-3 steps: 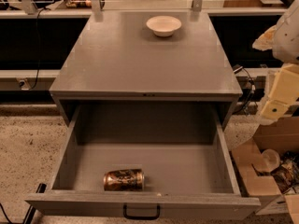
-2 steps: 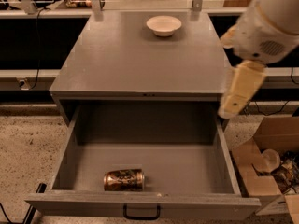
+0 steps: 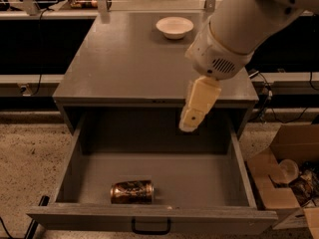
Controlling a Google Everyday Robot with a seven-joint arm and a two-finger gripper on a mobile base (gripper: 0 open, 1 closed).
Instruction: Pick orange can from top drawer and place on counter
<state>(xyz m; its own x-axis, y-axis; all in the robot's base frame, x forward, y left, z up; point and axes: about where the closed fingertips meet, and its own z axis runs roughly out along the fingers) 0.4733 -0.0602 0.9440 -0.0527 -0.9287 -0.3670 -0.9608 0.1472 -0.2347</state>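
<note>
Claw (image 3: 191, 122), grip state unclear, hovers over the open top drawer (image 3: 199, 176). Orange can (image 3: 132, 191) lies inside, near-left. Matte grey desk (image 3: 124, 63) carries a white bowl (image 3: 174, 27) far back.

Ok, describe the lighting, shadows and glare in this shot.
Camera view: dim, warm light; the orange can glints on its side; the back of the top drawer sits in deep shadow under the counter; the gripper, hanging over its rear, is lit pale.
</note>
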